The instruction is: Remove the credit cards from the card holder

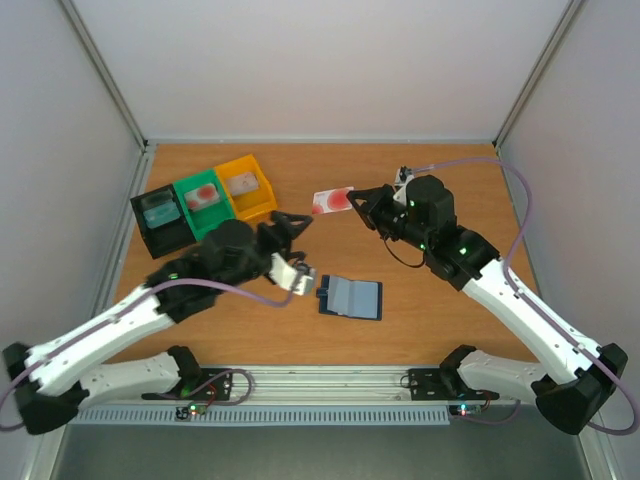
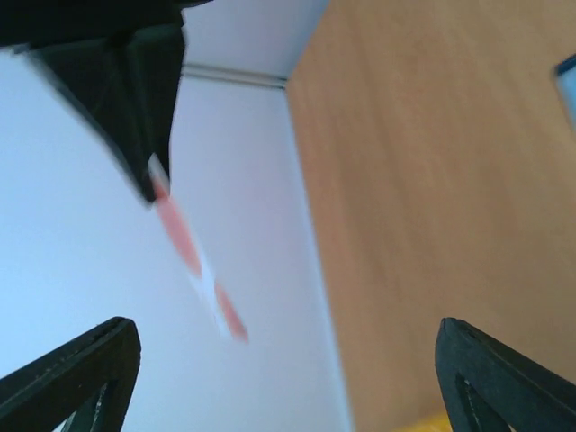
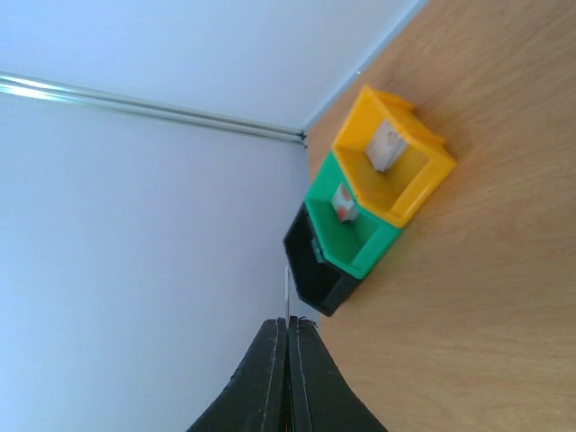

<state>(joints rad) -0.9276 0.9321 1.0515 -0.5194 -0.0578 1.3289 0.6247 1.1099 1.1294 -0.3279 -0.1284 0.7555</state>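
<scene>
two grippers face each other above the wooden table (image 1: pixel 440 330): your right gripper (image 1: pixel 354 200) is pinched together on one pale credit card (image 1: pixel 330 201) with red marks, lifted in the air, while your left gripper (image 1: pixel 296 224) hangs just beside it with its fingers spread wide and nothing between them. the card holder (image 1: pixel 351 297) lies open and flat near the table's middle, well apart from the black bin (image 1: pixel 160 228), green bin (image 1: pixel 210 214) and yellow bin (image 1: pixel 256 203) at far left, each holding one of the other credit cards (image 1: pixel 202 197).
</scene>
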